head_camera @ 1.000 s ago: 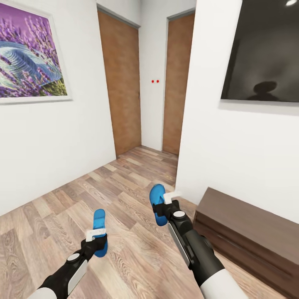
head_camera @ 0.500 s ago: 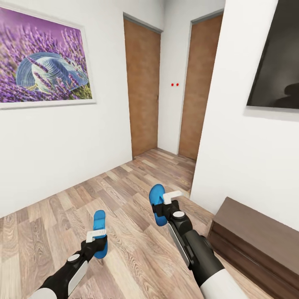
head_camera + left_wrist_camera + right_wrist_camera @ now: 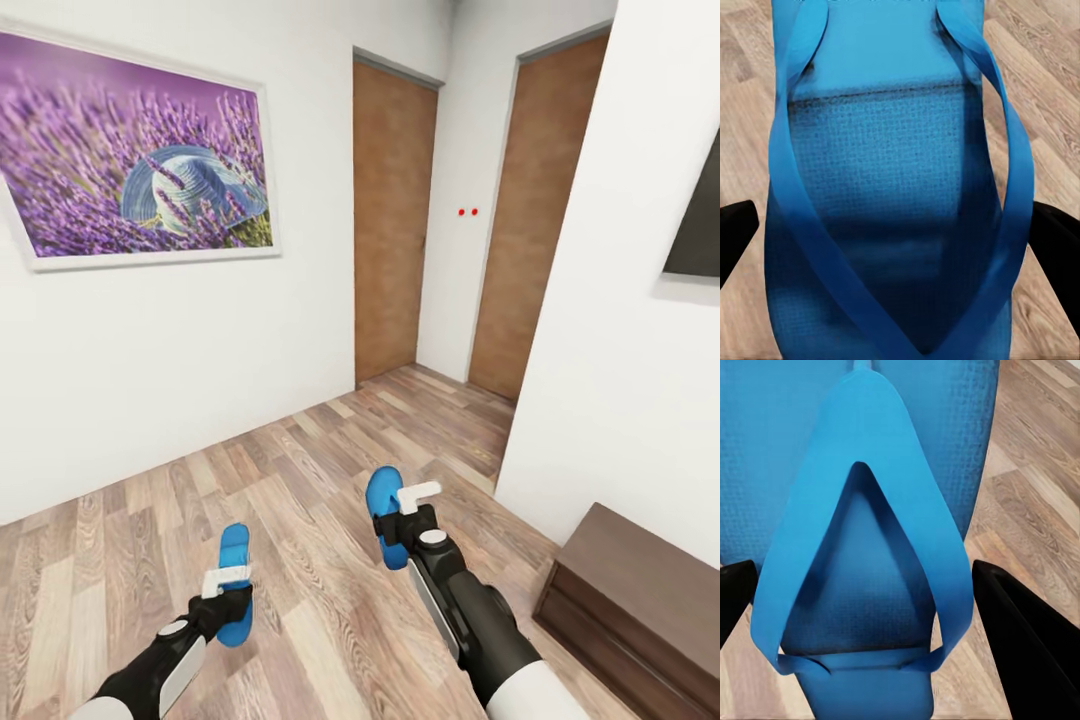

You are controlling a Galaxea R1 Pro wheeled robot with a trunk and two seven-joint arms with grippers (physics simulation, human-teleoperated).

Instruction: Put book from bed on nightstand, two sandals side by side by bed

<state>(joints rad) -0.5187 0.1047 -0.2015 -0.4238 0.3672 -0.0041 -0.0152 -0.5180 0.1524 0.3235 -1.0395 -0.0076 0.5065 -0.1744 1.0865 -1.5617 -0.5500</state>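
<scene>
I carry one bright blue sandal in each hand above the wood-plank floor. My left gripper (image 3: 228, 598) is shut on the left sandal (image 3: 235, 562), whose sole and thong straps (image 3: 892, 195) lie between the black fingers (image 3: 733, 238). My right gripper (image 3: 402, 522) is shut on the right sandal (image 3: 381, 502), seen close with its strap (image 3: 862, 532) between the dark fingers (image 3: 1027, 637). The book, the bed and the nightstand are out of view.
White walls enclose a short hallway with two brown doors (image 3: 392, 215) (image 3: 532, 220). A lavender picture (image 3: 140, 185) hangs at the left. A long low dark brown wall cabinet (image 3: 640, 610) stands at the lower right, under a dark screen (image 3: 695, 235).
The whole view has swung left: picture, doors and cabinet have shifted right in the frame. Both arms keep their pose, each still holding its sandal.
</scene>
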